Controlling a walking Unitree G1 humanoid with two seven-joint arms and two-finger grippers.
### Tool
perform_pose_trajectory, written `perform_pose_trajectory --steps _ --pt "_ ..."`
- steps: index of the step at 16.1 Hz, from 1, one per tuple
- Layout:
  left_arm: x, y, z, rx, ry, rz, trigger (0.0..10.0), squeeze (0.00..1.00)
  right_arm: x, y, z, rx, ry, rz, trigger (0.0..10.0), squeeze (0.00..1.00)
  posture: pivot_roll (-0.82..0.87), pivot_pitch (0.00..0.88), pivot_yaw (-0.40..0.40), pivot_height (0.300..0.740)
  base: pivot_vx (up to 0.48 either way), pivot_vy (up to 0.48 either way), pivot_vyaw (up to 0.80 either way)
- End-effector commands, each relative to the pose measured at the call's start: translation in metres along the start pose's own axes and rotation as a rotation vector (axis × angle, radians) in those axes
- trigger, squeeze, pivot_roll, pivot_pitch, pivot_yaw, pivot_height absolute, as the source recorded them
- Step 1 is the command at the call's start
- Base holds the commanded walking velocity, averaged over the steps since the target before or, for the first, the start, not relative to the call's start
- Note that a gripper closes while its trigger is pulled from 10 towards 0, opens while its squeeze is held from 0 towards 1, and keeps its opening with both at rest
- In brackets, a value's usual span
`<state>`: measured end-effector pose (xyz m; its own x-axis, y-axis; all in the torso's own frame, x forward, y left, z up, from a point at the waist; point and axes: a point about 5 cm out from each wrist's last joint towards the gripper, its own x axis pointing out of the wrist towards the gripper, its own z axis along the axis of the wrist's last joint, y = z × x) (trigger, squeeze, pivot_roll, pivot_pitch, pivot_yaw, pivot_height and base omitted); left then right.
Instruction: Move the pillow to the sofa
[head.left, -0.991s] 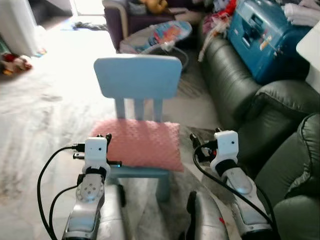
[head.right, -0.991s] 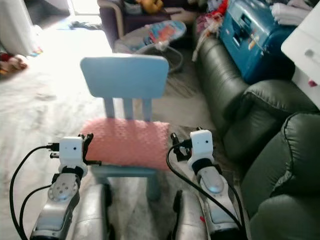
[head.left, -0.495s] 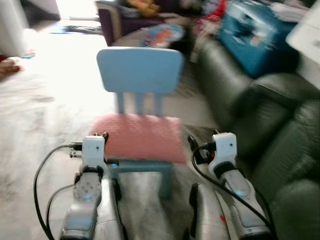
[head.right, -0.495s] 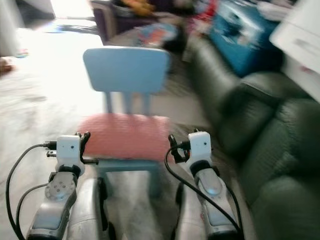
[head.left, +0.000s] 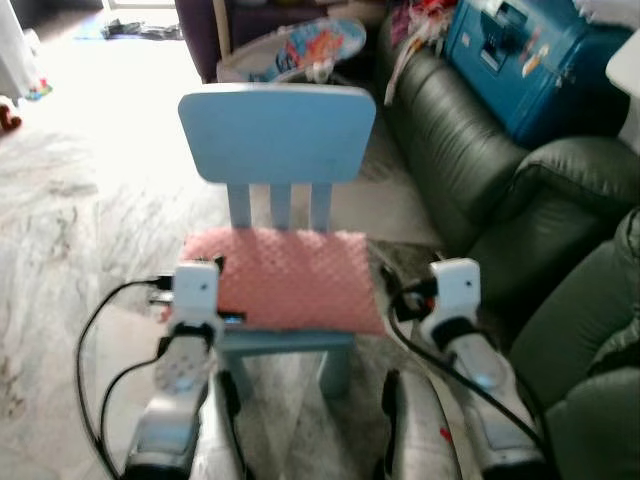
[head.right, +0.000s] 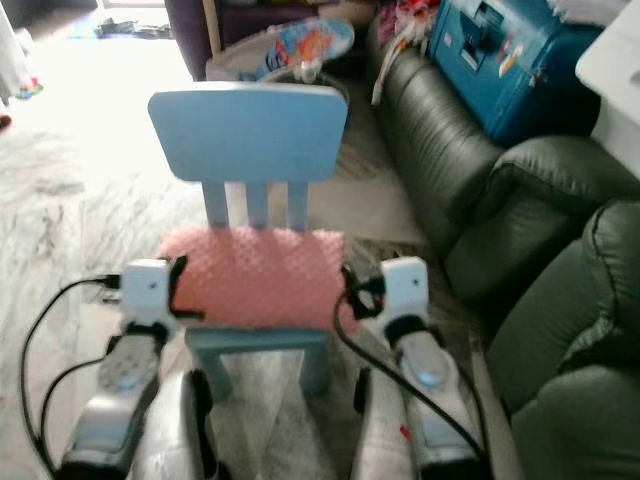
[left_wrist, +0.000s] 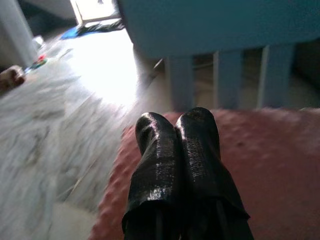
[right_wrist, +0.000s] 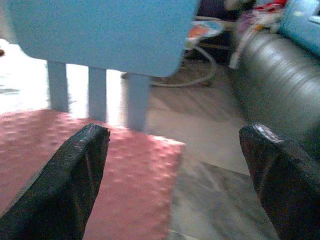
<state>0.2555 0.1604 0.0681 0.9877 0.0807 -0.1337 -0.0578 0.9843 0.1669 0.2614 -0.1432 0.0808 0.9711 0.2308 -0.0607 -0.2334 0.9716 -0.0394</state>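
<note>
Head camera: a pink pillow (head.left: 285, 278) lies on the seat of a light-blue chair (head.left: 277, 130), the dark sofa (head.left: 470, 150) to its right, the arms flanking the seat. Left wrist camera: the left gripper (left_wrist: 176, 131) hovers over the pillow's near edge, fingers pressed together, holding nothing. Right wrist camera: the right gripper (right_wrist: 175, 155) is spread wide by the pillow's corner, empty.

Pink dimpled pillow (head.left: 285, 279); light-blue chair (head.left: 278, 133); dark-green sofa (head.left: 470, 150); teal suitcase (head.left: 530, 60); grey-veined marble floor (head.left: 70, 220).
</note>
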Motion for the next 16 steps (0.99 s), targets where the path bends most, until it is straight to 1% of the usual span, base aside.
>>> perform_pose_trajectory --steps 1,3,4,12,16 --pt "-0.0015 0.0006 -0.0024 0.01 0.015 -0.001 10.0 0.0 -0.002 -0.0022 0.0011 -0.004 -0.004 0.003 10.0 0.0 -0.03 0.0 -0.022 0.512 0.281 0.0 0.0" --pt "-0.0018 0.001 -0.0041 0.0 0.026 0.002 10.0 0.0 -0.002 -0.0021 0.0015 -0.015 -0.004 0.007 10.0 0.0 -0.03 0.0 -0.022 0.512 0.33 0.0 0.0" --pt "-0.0016 0.0005 -0.0036 -0.001 0.023 -0.002 10.0 0.0 -0.0022 -0.0022 0.0017 -0.014 -0.005 0.007 10.0 0.0 -0.03 0.0 -0.022 0.512 0.382 0.0 0.48" --pt "-0.0024 -0.0009 -0.0038 -0.004 0.027 -0.006 10.0 0.0 -0.0044 -0.0018 0.0012 -0.01 -0.004 0.012 10.0 0.0 -0.04 0.0 -0.023 0.512 0.362 0.0 0.0" --pt "-0.0026 -0.0006 -0.0041 0.007 0.027 0.016 10.0 0.0 -0.0048 -0.0027 -0.0007 -0.01 0.004 0.017 10.0 0.0 -0.04 0.0 -0.024 0.512 0.0 0.0 0.0"
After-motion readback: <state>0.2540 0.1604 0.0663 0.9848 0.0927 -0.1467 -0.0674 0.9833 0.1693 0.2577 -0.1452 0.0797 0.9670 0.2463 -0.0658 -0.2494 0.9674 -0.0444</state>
